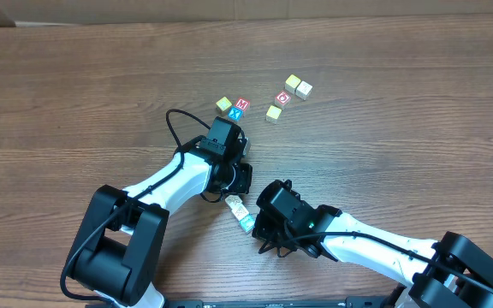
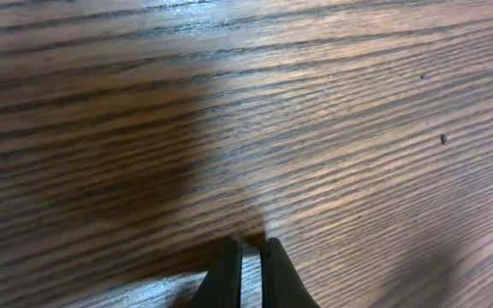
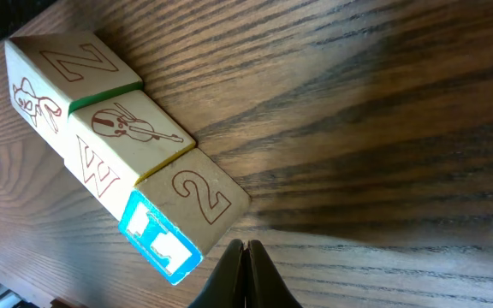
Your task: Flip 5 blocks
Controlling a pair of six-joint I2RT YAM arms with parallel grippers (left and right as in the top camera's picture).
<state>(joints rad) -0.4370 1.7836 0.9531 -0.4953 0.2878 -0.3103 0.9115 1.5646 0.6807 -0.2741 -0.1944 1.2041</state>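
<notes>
Three pale wooden blocks lie in a touching row: one with a Z (image 3: pixel 67 73), one with a violin and a W (image 3: pixel 122 141), and one with a 2 and a teal L face (image 3: pixel 191 210). From overhead this row (image 1: pixel 240 213) sits between the two arms. My right gripper (image 3: pixel 244 246) is shut and empty, its tips just short of the 2 block's near corner. My left gripper (image 2: pixel 251 244) is shut on nothing over bare wood, and overhead it (image 1: pixel 241 180) hangs just above the row. Several more blocks (image 1: pixel 236 109) (image 1: pixel 283 98) lie farther back.
A pair of cream blocks (image 1: pixel 298 85) and a yellow one (image 1: pixel 273 112) lie at the back right. A black cable (image 1: pixel 178 120) loops off the left arm. The wooden table (image 1: pixel 75 103) stretches to both sides.
</notes>
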